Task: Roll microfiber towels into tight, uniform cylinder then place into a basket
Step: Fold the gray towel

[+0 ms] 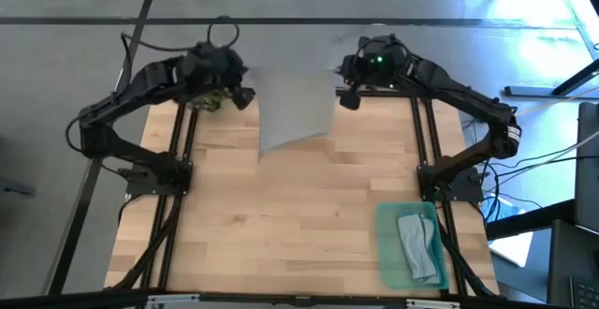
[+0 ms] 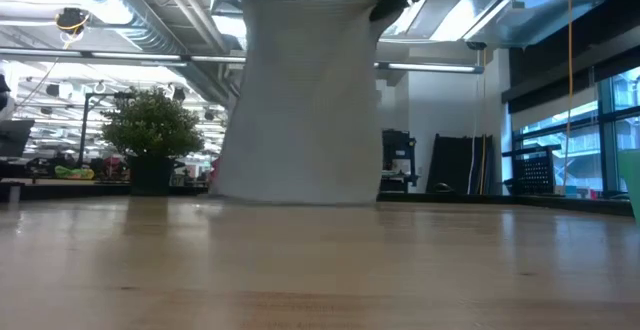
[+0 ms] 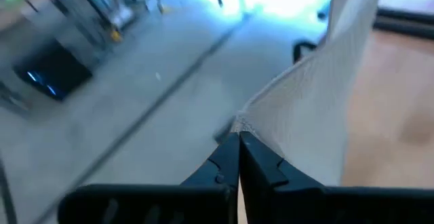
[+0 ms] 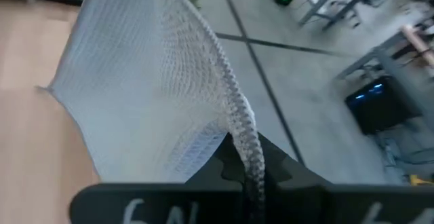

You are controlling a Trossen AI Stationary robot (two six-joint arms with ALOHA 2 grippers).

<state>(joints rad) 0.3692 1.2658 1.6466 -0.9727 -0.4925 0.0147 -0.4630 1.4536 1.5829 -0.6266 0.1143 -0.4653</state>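
Observation:
A light grey microfiber towel (image 1: pixel 295 110) hangs spread between my two grippers over the table's far part. My left gripper (image 1: pixel 245 96) is shut on its upper left corner and my right gripper (image 1: pixel 348 96) on its upper right corner. In the low view the towel (image 2: pixel 300 100) hangs as a broad sheet, and its lower edge (image 2: pixel 290 198) reaches down to about the table top. The green basket (image 1: pixel 386 253) stands at the near right, with a rolled pale towel (image 1: pixel 419 243) lying in it. My left gripper pinches the towel's upper corner (image 3: pixel 242 122) between its two fingers, right at the hem. The fingers slant downward from the table's left side. The cloth hangs below and away from them, spread toward the other gripper. My right gripper pinches the towel's other upper corner, on the stitched hem (image 4: pixel 239 125), between its two fingers. The fingers slant downward from the table's right side. The hem runs up out of the fingers and the cloth spreads out beyond them.
A small green potted plant (image 2: pixel 150 130) stands at the table's far left, close behind my left gripper. Bare wooden table (image 1: pixel 281 225) lies between the hanging towel and the near edge. The arms' black frames (image 1: pixel 173 169) run along both sides.

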